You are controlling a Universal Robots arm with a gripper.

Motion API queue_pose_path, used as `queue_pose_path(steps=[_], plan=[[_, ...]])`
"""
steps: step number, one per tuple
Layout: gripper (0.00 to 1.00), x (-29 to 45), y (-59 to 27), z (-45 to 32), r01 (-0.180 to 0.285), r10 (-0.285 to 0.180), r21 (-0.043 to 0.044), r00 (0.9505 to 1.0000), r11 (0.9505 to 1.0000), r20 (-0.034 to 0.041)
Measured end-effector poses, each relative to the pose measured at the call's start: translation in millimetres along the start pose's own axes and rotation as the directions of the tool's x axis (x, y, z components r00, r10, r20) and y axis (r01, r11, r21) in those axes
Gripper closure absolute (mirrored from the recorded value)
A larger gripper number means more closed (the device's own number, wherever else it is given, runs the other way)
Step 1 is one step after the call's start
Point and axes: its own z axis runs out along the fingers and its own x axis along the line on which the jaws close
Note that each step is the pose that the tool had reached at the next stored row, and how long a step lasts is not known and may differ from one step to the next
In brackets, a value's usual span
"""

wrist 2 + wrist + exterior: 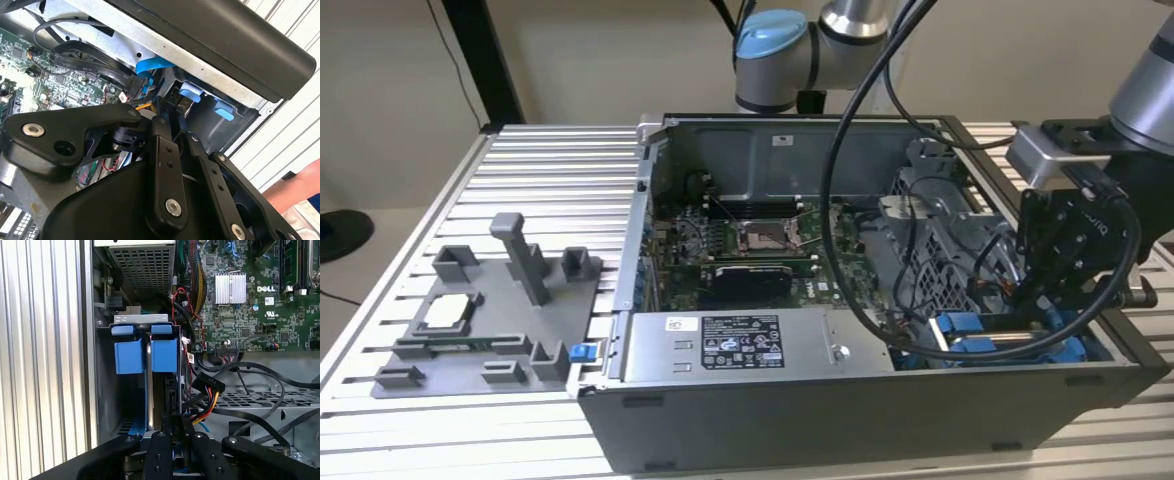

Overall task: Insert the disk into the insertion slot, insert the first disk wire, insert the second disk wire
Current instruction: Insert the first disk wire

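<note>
pincer (176,422) at insertion slot (122,355), its base cut off.

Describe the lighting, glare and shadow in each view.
Exterior view: soft, even light on the slatted table, with the inside of the computer case dimmer. Second wrist view: the table washes out to near white behind the dark, shaded gripper. First wrist view: the heatsink gleams, and the insertion slot falls into shadow below its blue tabs.
</note>
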Motion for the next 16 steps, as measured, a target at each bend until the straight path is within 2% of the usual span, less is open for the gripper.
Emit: queue_pose_path(steps=[2, 3, 8, 14, 16], plan=[[1.00, -0.1, 0.0, 0.2, 0.000, 0.000, -0.0001, 1.0000, 1.0000, 0.0008], [0.00, 0.0, 0.0, 0.9, 0.000, 0.000, -0.0003, 1.0000, 1.0000, 0.0019], [0.00, 0.1, 0.0, -1.3, 0.000, 0.000, 0.0000, 1.0000, 1.0000, 0.0000], [0.00, 0.2, 0.3, -9.4, 0.000, 0.000, -0.0002, 1.0000, 1.0000, 0.0001], [0.00, 0.1, 0.3, -10.0, 0.000, 0.000, -0.0003, 1.0000, 1.0000, 0.0003]])
